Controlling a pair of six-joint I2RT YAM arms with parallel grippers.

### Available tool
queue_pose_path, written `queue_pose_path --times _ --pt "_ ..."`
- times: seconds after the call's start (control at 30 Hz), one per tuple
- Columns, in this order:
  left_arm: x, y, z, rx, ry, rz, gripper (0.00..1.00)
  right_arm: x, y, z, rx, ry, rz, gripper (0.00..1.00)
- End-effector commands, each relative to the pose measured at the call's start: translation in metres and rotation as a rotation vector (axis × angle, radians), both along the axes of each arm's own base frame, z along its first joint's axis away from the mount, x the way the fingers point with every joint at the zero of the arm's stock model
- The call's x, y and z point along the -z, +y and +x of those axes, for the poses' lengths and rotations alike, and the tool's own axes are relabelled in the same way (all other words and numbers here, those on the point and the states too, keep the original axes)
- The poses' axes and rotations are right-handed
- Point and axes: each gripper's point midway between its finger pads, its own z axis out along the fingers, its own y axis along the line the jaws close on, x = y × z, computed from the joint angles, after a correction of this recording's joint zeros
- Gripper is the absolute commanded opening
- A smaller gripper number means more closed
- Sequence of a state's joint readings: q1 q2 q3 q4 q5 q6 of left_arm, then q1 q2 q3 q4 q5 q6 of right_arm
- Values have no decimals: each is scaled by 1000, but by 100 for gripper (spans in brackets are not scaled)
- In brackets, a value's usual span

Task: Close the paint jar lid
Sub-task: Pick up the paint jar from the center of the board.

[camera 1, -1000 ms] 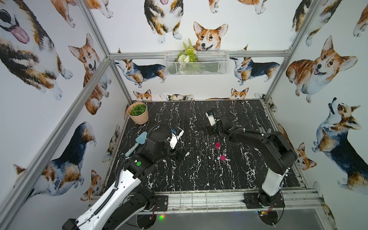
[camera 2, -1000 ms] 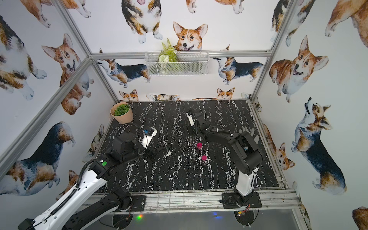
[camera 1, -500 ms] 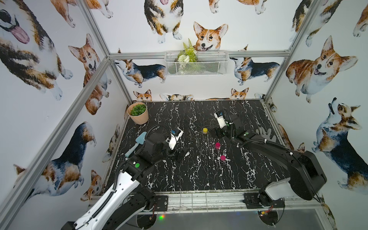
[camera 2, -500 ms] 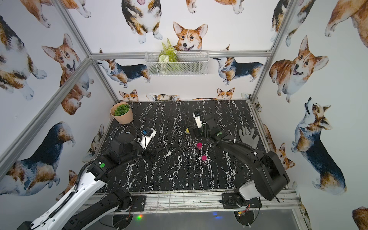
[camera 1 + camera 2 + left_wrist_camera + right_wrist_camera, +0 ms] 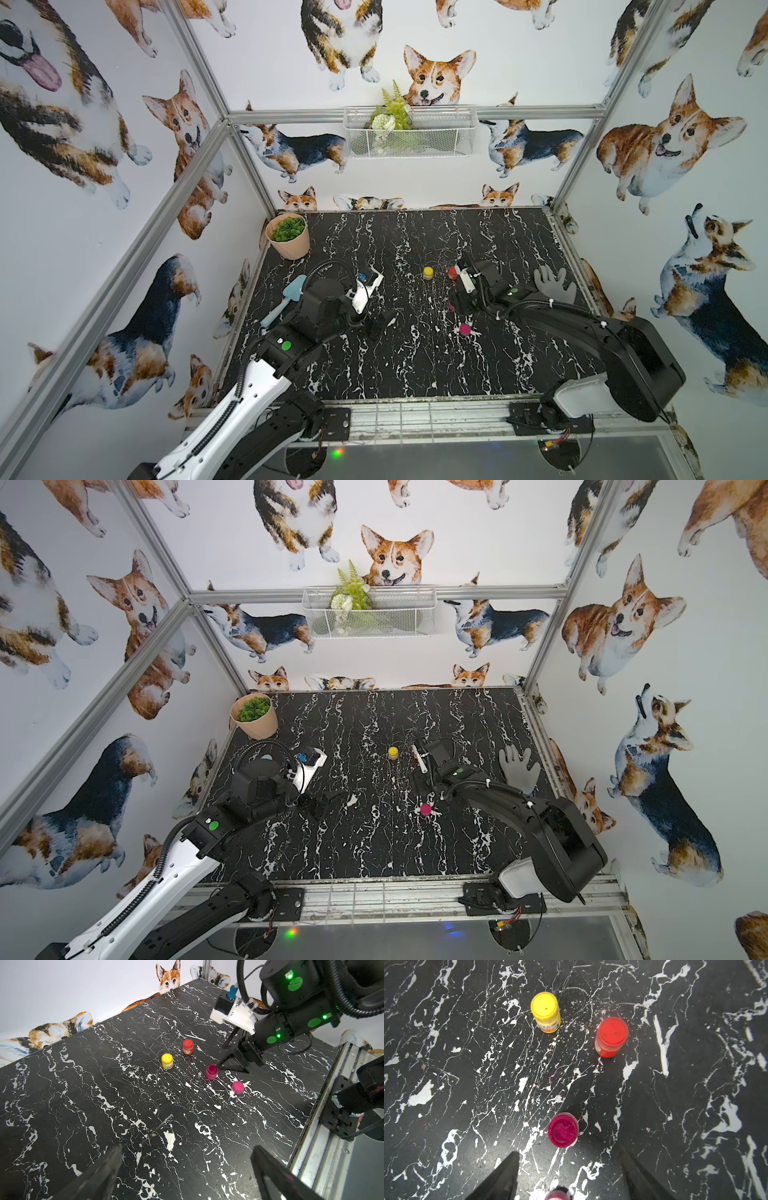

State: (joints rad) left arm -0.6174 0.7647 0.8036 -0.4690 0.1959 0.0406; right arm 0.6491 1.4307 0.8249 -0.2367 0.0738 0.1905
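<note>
Likely step: grasp open jar. My right hand (image 5: pixel 568 1150) part-open, empty, near open jar (image 5: pixel 563 1130). Next: close in on jar, grip it. Left hand (image 5: pixel 187 1148) wide, empty.

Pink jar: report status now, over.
Left gripper open, empty; right gripper open beside the pink jar. Jar upright, uncapped; lid flat on the table near it. Nothing in the way; yellow jar, red jar stand clear.
</note>
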Motion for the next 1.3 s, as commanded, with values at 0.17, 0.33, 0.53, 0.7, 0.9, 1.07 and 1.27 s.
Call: queue_pose_path --times 0.17,0.33,0.53,0.7,0.9,1.07,1.27 --pt "1 -1 -2 15 1 -2 100 18 4 0 28 48 -18 73" --pt "0 -2 -3 17 -2 -5 100 28 4 2 32 59 -42 74" --pt "-1 -3 -3 25 -7 -10 100 35 9 7 31 62 -41 67" --pt "0 -3 -3 25 -3 -9 100 40 11 13 34 56 -53 64" --pt "0 -2 -2 21 -5 -7 100 47 14 17 31 59 -60 55" --pt "1 -3 -3 21 -3 -7 100 51 17 18 22 67 -59 48" --pt "2 -2 -1 13 -8 -4 99 51 18 17 15 72 -56 39"
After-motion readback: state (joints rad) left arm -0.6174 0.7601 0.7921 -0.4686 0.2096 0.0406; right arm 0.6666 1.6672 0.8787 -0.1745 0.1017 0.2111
